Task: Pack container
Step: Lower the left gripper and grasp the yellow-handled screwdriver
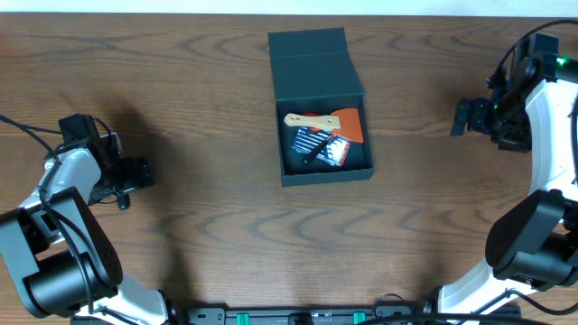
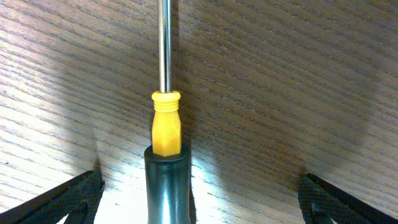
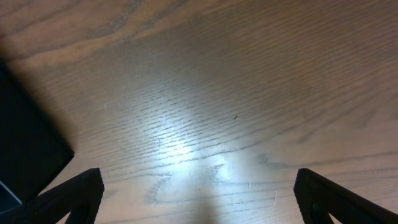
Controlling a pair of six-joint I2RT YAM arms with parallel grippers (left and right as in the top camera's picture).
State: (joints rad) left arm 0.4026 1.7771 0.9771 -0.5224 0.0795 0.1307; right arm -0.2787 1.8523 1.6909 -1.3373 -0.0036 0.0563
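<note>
The container (image 1: 323,173) is a dark teal-grey box at the table's middle, its flap lid (image 1: 312,61) open toward the back. Inside lie an orange scraper with a wooden handle (image 1: 327,121) and blue-and-white striped packets (image 1: 318,145). My left gripper (image 1: 137,171) is at the far left; in the left wrist view it (image 2: 199,202) is open wide. Between its fingers, untouched, a screwdriver (image 2: 166,127) with a yellow collar, dark grip and steel shaft lies on the wood. My right gripper (image 1: 462,117) is at the far right, open and empty (image 3: 199,196).
The table is dark brown wood grain (image 1: 208,226). A dark corner of the container (image 3: 28,146) shows at the left edge of the right wrist view. Both arm bases stand at the front corners.
</note>
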